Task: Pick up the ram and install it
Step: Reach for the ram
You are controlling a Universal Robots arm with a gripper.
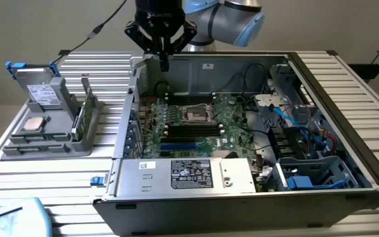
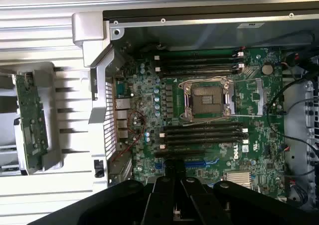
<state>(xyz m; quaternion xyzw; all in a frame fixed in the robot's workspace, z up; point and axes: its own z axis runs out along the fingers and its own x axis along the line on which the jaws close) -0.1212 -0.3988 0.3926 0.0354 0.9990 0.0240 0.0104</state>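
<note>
The ram (image 1: 86, 114) is a thin green board standing on edge in a grey holder (image 1: 45, 140) on the table, at the exterior view's left of the open computer case (image 1: 347, 143). From the wrist view, an expansion card lies beside the case wall. My gripper (image 1: 164, 63) hangs above the case's back corner nearest the holder, well off the ram. Its fingers (image 2: 187, 187) stand together with nothing between them. Black memory slots (image 1: 191, 130) run across the green motherboard (image 2: 249, 110) on both sides of the processor socket (image 2: 207, 98).
A silver drive (image 1: 43, 94) with a white label and a small square chip (image 1: 33, 124) sit in the same holder. The power supply (image 1: 189, 174) fills the case's front. Blue and black cables (image 1: 295, 118) crowd the side at the exterior view's right.
</note>
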